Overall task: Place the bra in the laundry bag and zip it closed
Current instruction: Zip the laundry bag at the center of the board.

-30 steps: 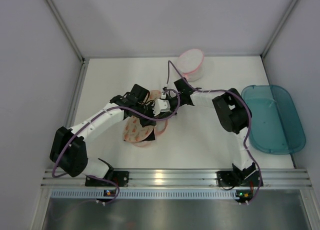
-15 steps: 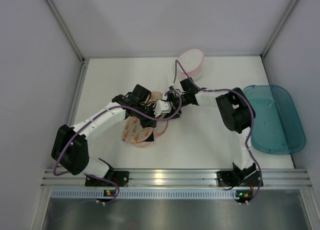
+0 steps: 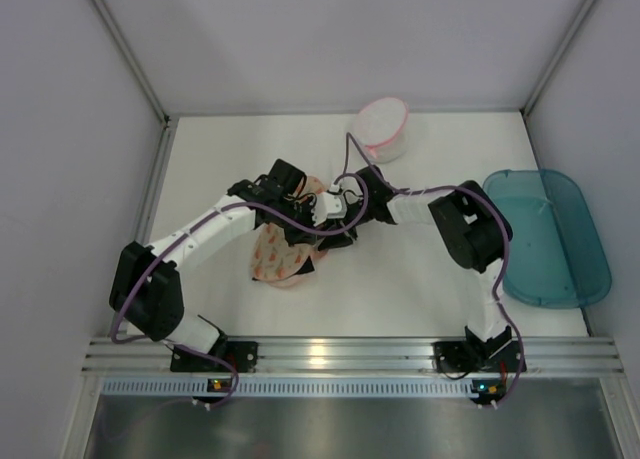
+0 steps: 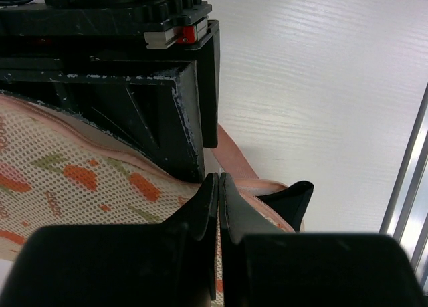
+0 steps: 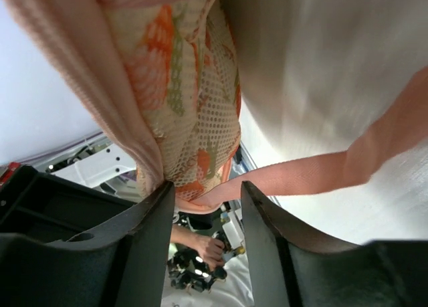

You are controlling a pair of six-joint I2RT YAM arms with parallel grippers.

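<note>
Top cam: laundry bag being supported by desk, centre-left; its right edge being met by both arms.
L wrist: L gripper fingers being pressed together at bag's pink trim.
R wrist: R gripper fingers being held spread, mesh edge & pink band hanging betw. them.

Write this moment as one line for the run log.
left fingers: shut on laundry bag rim | right fingers: open, pink trim between them | bag: partly lifted
</note>
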